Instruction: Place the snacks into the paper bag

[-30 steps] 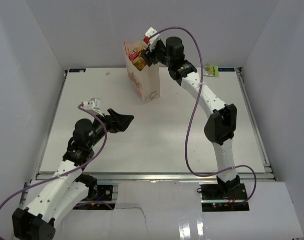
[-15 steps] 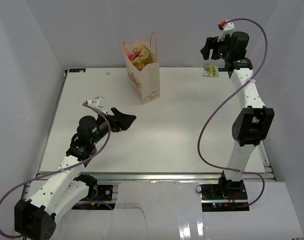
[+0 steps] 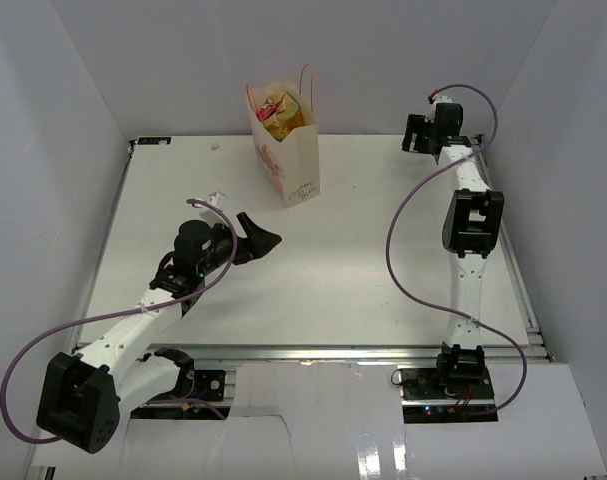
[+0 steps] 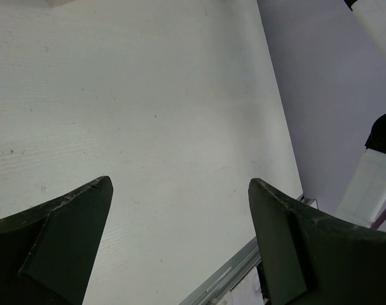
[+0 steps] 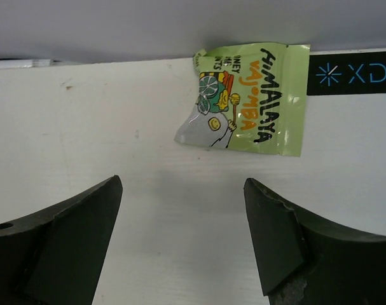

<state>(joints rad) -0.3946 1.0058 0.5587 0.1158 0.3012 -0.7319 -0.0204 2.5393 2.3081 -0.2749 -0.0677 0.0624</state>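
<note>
The light green packet (image 5: 247,98) lay flat at the far edge of the table (image 3: 363,250), its top edge against the back wall (image 5: 148,25). Its printed face was up and one corner was crumpled. The right pincer (image 5: 183,184) hung over the table just short of it, with its jaws spread wide and nothing between them. From the gap the packet sat toward 1 o'clock, apart from both fingers. In the overhead view this pincer (image 3: 415,135) stood at the table's 1 o'clock corner and hid the packet beneath it.

The paper bag (image 3: 293,165) stood upright at about 11 o'clock on the table, well apart from the packet. A yellow chip bag (image 3: 281,120) showed in its mouth.

The left pincer (image 3: 263,238) hovered near the table's middle, at about 6 o'clock from the bag. Its jaws were wide and empty over bare tabletop.
</note>
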